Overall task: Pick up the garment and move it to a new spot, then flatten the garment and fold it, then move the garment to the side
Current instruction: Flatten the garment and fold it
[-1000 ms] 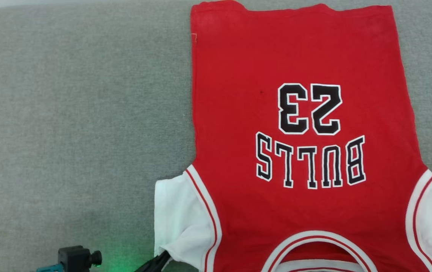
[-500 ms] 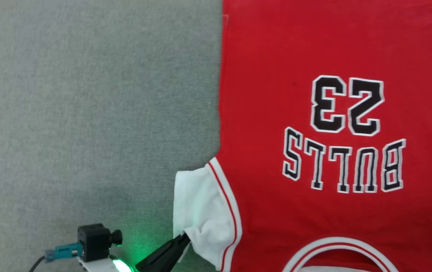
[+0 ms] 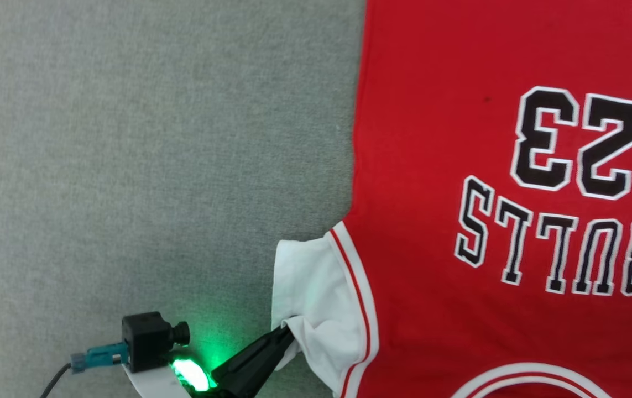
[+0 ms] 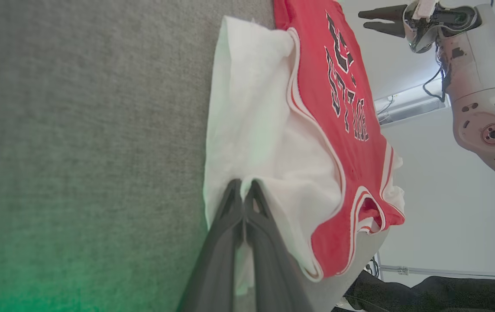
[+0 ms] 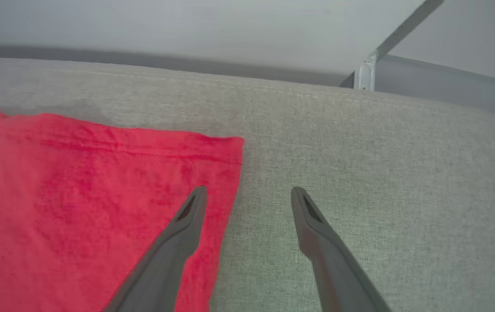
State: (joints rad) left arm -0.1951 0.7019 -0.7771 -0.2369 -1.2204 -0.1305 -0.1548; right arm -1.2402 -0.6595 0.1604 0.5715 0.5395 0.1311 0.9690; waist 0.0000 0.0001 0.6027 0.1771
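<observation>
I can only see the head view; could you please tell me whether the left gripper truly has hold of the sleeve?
Observer: Yes; the left wrist view shows the left gripper shut on the white sleeve of the garment, fabric pinched in its grip.
Operator: Thank you. What about the other arm?
Observer: The right gripper hovers open at the far hem corner, one finger over red fabric, the other over the grey surface, holding nothing.
</observation>
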